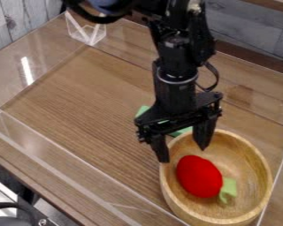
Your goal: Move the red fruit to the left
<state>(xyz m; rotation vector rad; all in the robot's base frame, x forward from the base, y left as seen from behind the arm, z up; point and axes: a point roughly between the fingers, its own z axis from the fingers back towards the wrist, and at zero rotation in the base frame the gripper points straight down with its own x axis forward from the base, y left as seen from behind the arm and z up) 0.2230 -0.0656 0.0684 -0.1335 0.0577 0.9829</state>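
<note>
The red fruit [201,174] lies inside the wooden bowl [257,154] at the lower right of the table [85,97], its light green leafy end [229,191] pointing toward the bowl's near-right wall. The gripper [184,146] hangs just above the fruit's upper-left side, pointing straight down, its two dark fingers [163,146] spread wide with nothing between them; one finger stands over the bowl's left rim and the other over the bowl's inside. Behind the arm a flat green block [143,113] lies on the table, mostly hidden by the wrist, and clear acrylic walls [32,66] fence the surface. The step in hand looks like the final approach before the grasp. To do it well, the gripper should shift a little toward the lower right so that the fruit's widest part sits midway between the fingers, since for now the left finger seems lined up with the rim rather than the hollow. Both fingers need to clear the rim on the way down, or the bowl may tip or slide. The fruit is smooth and rounded, so a grip across its middle, low enough to pass the bulge, should hold better than a pinch near the top; the leafy end is best left outside the grasp
</note>
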